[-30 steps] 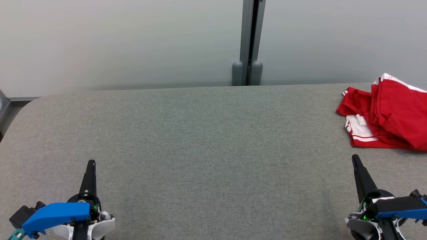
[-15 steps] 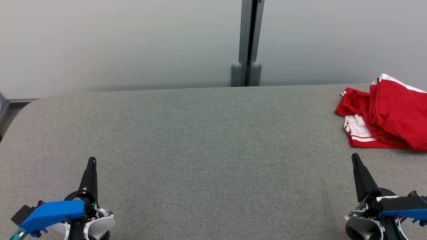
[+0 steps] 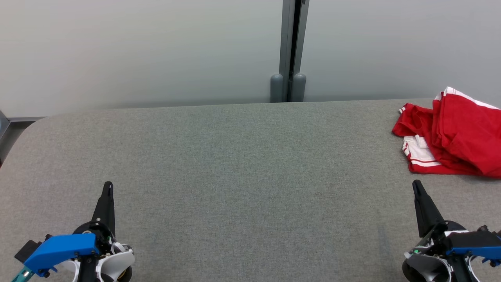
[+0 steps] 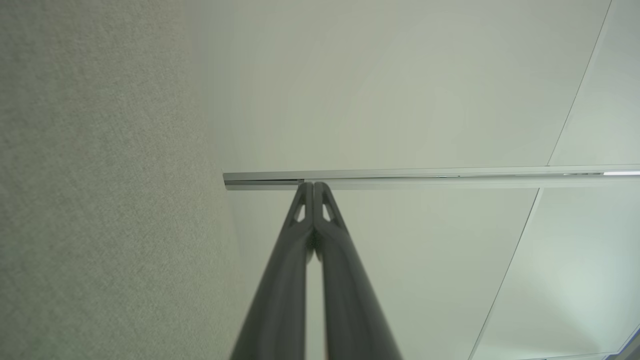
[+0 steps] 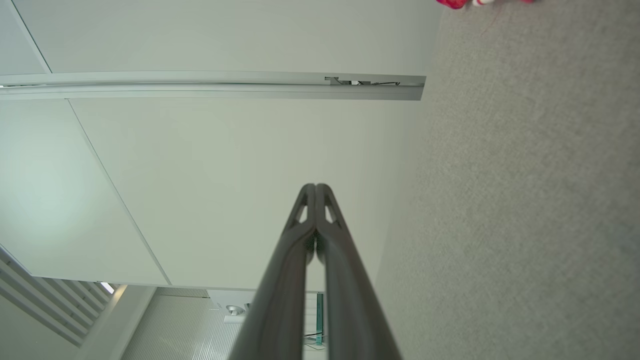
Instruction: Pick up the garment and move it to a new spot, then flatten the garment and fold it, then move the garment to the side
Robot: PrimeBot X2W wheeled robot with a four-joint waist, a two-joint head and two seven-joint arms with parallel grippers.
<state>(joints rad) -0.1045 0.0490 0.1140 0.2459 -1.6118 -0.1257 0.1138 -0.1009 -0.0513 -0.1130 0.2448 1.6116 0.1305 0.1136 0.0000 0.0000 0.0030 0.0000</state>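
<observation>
- Both ends are clenched on nothing. I see the left gripper (image 3: pixel 108 187) at the lower left of the head view and the right gripper (image 3: pixel 416 185) at the lower right. Each has its two dark fingers pressed together into a single point aimed up the frame.
- Looking along my left wrist view, the left gripper (image 4: pixel 313 187) has its fingers meeting at the tips in the middle of the frame. The right wrist view shows the same for the right gripper (image 5: pixel 315 189).
- My target, the garment (image 3: pixel 458 137), is red with white stripes and lies crumpled at the right edge of the head view, partly cut off by the frame. It sits up the frame from the right gripper and clear of it, with bare cloth between them.
- A sliver of the garment (image 5: pixel 455 2) also shows at the top edge of the right wrist view, right of centre.
- Under everything is the table (image 3: pixel 242 164), covered in grey fabric, with a rounded corner at the left of the head view.
- Behind the table's far edge stands a pale wall (image 3: pixel 137 51).
- A grey post (image 3: pixel 291 47) runs upright at the top centre, with two rounded caps at its foot.
</observation>
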